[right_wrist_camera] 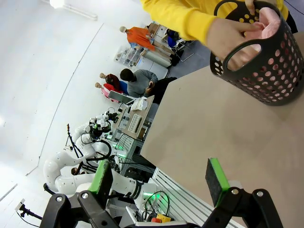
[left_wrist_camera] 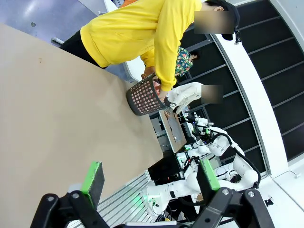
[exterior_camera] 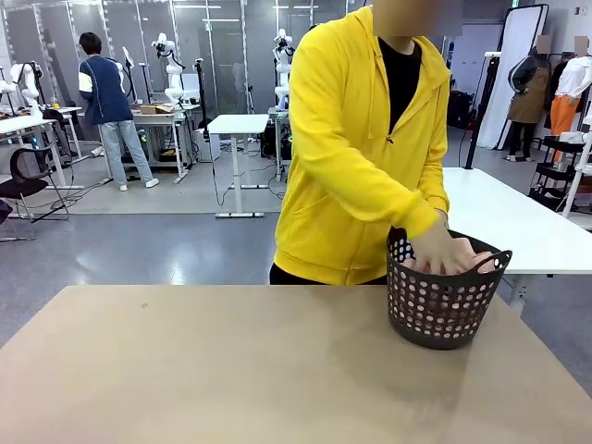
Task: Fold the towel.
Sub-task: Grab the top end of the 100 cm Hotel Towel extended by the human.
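The salmon-pink towel [exterior_camera: 470,256] lies bunched inside a dark perforated basket [exterior_camera: 442,305] at the table's far right. A person in a yellow hoodie has one hand [exterior_camera: 435,252] in the basket on the cloth. In the right wrist view the towel [right_wrist_camera: 269,24] shows over the basket's rim [right_wrist_camera: 247,50], with the person's fingers on it. My left gripper [left_wrist_camera: 151,178] is open with nothing between its green pads, far from the basket [left_wrist_camera: 145,97]. My right gripper [right_wrist_camera: 160,178] is open too, above the table's near edge.
The tan table [exterior_camera: 231,370] stretches bare from the basket to the left. Behind the person stand white tables [exterior_camera: 518,217] and another person at a far bench [exterior_camera: 109,106].
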Controlling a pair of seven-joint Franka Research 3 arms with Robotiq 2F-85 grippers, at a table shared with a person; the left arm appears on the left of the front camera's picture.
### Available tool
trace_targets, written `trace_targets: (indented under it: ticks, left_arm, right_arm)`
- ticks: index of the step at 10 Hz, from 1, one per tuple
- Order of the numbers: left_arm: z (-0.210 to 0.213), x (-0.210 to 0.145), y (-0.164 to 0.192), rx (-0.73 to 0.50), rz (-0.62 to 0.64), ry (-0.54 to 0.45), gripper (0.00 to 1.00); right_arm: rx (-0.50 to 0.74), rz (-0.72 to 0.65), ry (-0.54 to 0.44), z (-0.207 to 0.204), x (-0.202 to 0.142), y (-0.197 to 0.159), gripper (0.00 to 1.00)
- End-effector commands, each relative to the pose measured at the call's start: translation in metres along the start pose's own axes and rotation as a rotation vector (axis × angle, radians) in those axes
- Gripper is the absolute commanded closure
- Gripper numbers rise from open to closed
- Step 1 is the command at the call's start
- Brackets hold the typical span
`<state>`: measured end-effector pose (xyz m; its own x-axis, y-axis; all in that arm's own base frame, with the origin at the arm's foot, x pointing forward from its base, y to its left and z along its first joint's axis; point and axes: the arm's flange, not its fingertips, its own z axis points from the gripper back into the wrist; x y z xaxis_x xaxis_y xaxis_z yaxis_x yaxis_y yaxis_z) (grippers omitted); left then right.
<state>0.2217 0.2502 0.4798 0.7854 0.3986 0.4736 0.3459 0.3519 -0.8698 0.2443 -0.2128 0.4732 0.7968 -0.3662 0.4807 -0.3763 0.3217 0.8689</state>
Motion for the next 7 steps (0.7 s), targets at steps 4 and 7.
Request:
trace_targets:
  ticks: [4,7]
  left_arm:
    - [0.0021,0.003,-0.0015,-0.01,-0.003,-0.005,0.0]
    - [0.0021,0.003,-0.0015,-0.01,-0.003,-0.005,0.0]
  right_arm:
    - [0.007,0.002,-0.001,0.0001,-0.0004,0.0007,0.0]
    - [0.007,0.002,-0.001,0.0001,-0.0004,0.0007,0.0]
